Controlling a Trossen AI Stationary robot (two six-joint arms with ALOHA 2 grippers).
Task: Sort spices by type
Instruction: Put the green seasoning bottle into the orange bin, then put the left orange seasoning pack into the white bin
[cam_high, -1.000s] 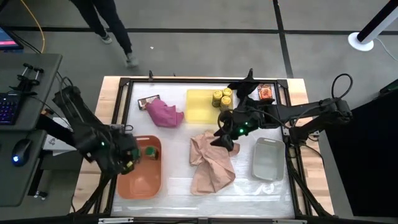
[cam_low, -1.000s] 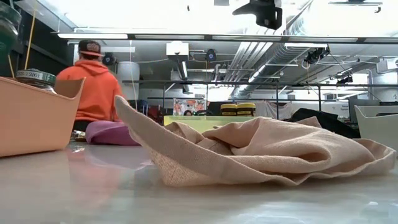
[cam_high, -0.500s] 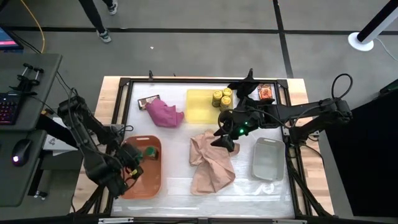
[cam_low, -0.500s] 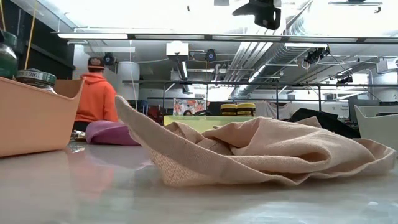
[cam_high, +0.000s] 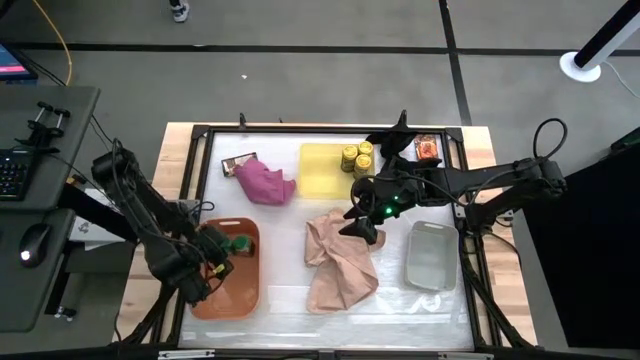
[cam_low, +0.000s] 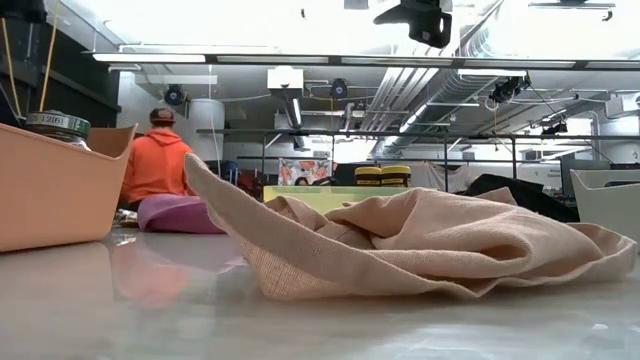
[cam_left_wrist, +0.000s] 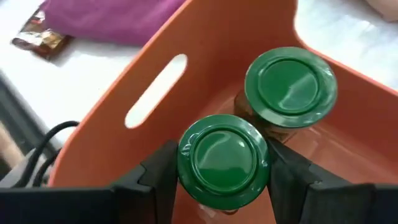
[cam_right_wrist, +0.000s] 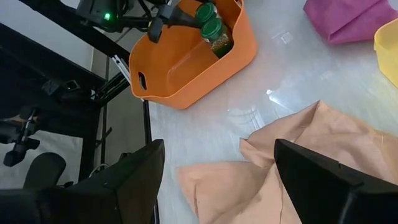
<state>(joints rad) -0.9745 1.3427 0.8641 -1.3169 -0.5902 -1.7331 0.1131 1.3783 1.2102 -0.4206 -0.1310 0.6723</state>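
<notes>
The left gripper (cam_left_wrist: 224, 177), fingers closed on a green-lidded jar (cam_left_wrist: 224, 160) inside the orange tray (cam_left_wrist: 155, 81), should probably set it upright beside the other green jar (cam_left_wrist: 291, 87) there before releasing, while the open, empty right gripper (cam_right_wrist: 214, 180) waits over the tan cloth (cam_right_wrist: 298, 155).

Robotics lab: open ceiling ducts (cam_low: 440, 95), strip lights (cam_low: 150, 57), framed tabletop (cam_high: 200, 150) on grey floor, keyboard (cam_high: 14, 175) and mouse (cam_high: 37, 240) alongside.

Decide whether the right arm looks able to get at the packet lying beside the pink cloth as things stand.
Probably yes. The packet lies uncovered on the table beside the pink cloth, and the right gripper hangs open over the tan cloth, though it means reaching across the pink cloth and the yellow tray.
</notes>
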